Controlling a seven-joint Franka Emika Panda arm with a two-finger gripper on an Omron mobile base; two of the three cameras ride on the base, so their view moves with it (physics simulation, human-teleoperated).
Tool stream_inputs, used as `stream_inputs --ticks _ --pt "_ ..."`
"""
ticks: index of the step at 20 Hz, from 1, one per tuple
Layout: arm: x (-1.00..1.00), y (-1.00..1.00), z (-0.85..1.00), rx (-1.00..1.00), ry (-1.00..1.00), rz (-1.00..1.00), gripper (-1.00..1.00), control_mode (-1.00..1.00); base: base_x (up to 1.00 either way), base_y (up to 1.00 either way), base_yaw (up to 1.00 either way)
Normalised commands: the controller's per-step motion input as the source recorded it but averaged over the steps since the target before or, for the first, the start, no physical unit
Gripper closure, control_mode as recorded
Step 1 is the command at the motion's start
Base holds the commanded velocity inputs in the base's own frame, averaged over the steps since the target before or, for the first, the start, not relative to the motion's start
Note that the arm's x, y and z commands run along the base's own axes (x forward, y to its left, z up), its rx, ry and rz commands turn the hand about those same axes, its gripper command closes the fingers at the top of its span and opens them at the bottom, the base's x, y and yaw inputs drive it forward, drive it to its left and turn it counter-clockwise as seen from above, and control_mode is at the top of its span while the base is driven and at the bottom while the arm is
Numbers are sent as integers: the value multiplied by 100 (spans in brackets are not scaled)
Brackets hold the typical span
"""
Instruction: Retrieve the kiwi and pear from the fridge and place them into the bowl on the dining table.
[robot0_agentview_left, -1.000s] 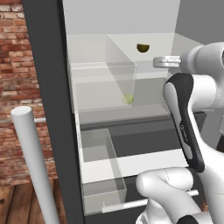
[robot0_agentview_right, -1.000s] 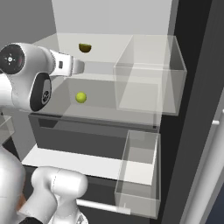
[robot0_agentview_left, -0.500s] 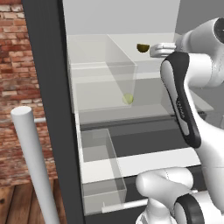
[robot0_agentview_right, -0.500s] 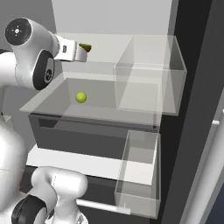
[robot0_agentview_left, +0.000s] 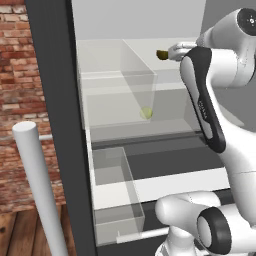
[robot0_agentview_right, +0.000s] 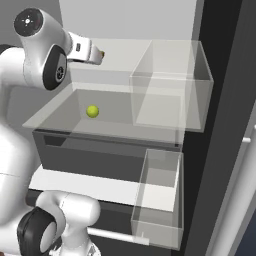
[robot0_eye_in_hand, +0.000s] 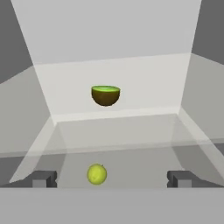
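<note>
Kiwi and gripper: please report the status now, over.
Gripper open, empty, facing into the fridge. Kiwi on the upper glass shelf, straight ahead, untouched. Pear on the shelf below. Nothing between fingertips and kiwi.

The tall dark grey fridge (robot0_agentview_right: 220, 125) stands open, its pale interior facing the camera. The small bright yellow-green round pear (robot0_agentview_right: 92, 111) rests on a clear glass shelf (robot0_agentview_right: 60, 116) at mid height, towards the left. To its right sits a clear box-shaped bin (robot0_agentview_right: 170, 85), and a smaller clear bin (robot0_agentview_right: 157, 200) hangs lower and nearer. The white arm reaches from the left into the upper shelf space, its wrist above and left of the pear, apart from it.
</note>
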Motion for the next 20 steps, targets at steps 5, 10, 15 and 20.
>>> stream_inputs --ticks 5,10,15,20 --pt "37 0 -34 0 0 0 -100 -100 0 0 0" --pt "39 0 -16 0 0 1 -100 -100 0 0 0" --pt "41 0 0 0 0 0 -100 -100 0 0 0" --pt "42 0 0 0 0 0 -100 -100 0 0 0"
